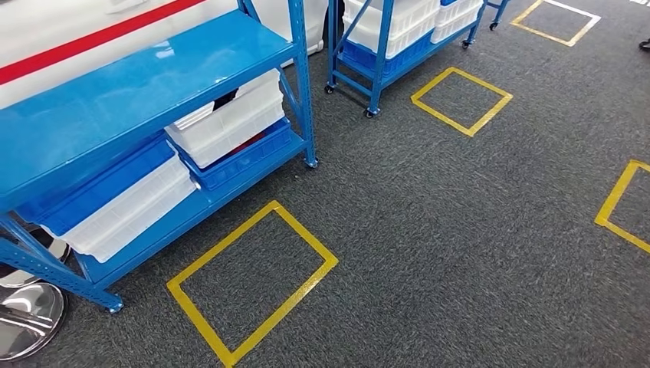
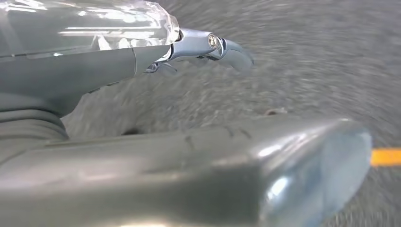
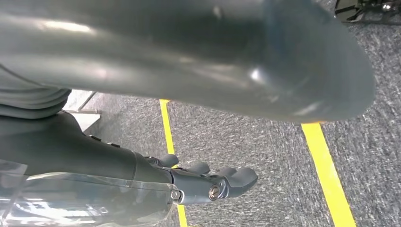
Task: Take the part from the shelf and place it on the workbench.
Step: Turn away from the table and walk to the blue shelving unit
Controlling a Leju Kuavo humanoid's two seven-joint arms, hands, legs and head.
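Shelf [image 1: 138, 92] first: blue steel, standing on the left of the head view on grey carpet [image 1: 460, 253], its top board bare. On its lower level I count two white crates [image 1: 230, 123] and two blue crates [image 1: 245, 157], stacked in pairs; which of them holds the part, I cannot tell. A second blue rack [image 1: 383, 65] stands further back, loaded with more white and blue crates. Four yellow tape squares mark the floor; the nearest [image 1: 253, 280] lies just in front of the shelf. Down at the left wrist, the left hand [image 2: 198, 47] hangs over blurred carpet, thumb and fingers apart, nothing in it. At the right wrist, the right hand [image 3: 208, 182] hangs over two yellow tape lines [image 3: 326, 175], fingers loosely curved, thumb apart from them, holding nothing.
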